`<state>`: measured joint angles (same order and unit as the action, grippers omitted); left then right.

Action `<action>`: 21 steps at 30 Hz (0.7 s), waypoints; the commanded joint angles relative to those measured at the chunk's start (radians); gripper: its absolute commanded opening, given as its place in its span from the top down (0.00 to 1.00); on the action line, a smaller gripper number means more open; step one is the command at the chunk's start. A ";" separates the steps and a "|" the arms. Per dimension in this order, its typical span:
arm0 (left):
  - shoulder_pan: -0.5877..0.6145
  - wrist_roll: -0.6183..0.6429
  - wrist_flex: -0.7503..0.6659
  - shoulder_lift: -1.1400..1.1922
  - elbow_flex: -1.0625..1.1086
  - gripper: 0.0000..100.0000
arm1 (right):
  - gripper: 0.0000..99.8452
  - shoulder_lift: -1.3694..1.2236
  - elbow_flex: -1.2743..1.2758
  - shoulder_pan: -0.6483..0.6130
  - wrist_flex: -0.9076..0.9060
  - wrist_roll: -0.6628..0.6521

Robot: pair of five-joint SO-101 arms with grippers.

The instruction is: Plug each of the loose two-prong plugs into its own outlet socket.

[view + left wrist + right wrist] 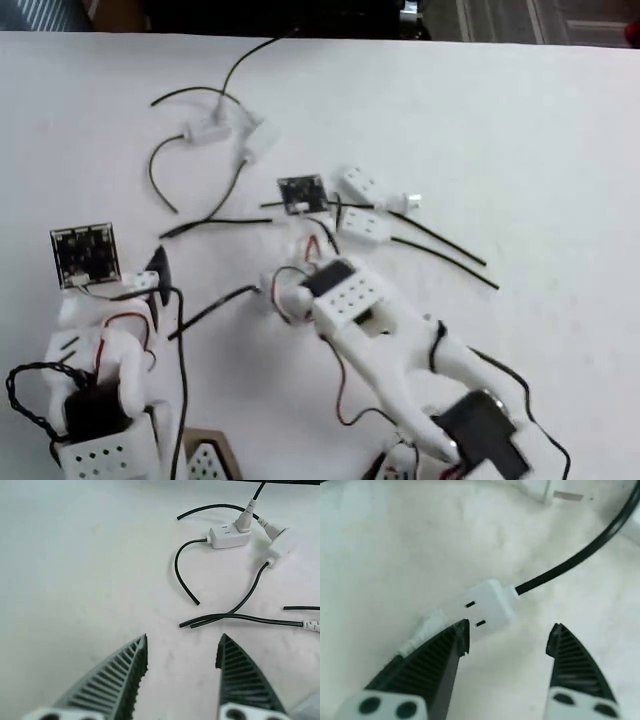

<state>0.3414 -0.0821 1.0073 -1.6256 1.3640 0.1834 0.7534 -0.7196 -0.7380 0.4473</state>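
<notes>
My right gripper stands open just above the table, and a white outlet socket with two slots and a black cord lies just ahead of its fingertips. A small white piece lies beside that socket, against one finger. In the high view this gripper is beside two white sockets and a loose white plug. My left gripper is open over bare table, well short of a socket with a plug in it. Another white cord end lies next to that pair.
Black cords trail across the table between the arms and the far socket. The left arm is at the near left edge. Open tabletop stretches at the far right.
</notes>
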 commanded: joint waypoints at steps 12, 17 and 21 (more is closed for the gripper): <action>0.012 0.003 -0.018 -0.012 -0.005 0.77 | 0.76 -0.343 -0.287 -0.033 0.027 0.086; 0.012 0.003 -0.018 -0.012 -0.005 0.77 | 0.91 -0.366 -0.318 -0.035 0.027 0.078; 0.012 0.003 -0.018 -0.012 -0.005 0.77 | 0.97 -0.364 -0.328 -0.035 0.027 0.078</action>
<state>0.3414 -0.0821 1.0073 -1.6256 1.3640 -0.1849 0.4618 -0.7350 -0.7288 0.5240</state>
